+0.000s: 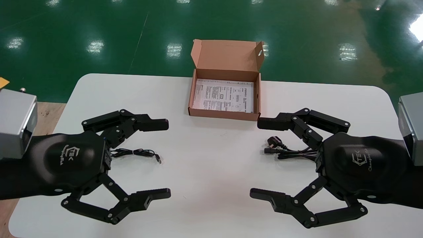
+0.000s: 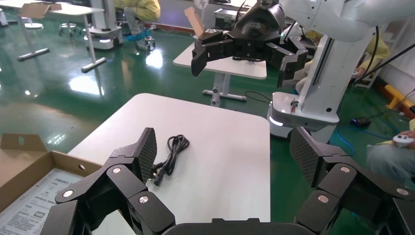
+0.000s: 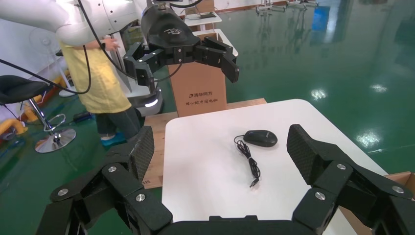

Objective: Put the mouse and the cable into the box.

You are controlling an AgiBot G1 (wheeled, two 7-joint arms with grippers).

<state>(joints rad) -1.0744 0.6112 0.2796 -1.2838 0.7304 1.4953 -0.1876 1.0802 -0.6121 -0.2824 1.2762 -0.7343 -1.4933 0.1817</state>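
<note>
My left gripper (image 1: 167, 159) and right gripper (image 1: 255, 158) hover over the table (image 1: 211, 185), both spread wide.
Mouse (image 3: 261, 138) under my left (cord (image 1: 135, 152) trailing out), cable (image 1: 284, 152) under my right, open box (image 1: 223, 114) beyond, midway.

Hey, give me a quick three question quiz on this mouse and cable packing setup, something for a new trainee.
1. True or false: the mouse is already inside the box.
2. Which lies closest to the right gripper? A) mouse B) power cable C) box lid
3. Fill in: the left gripper and the right gripper are both ___.
Key: 1 false; 2 B; 3 open.
</note>
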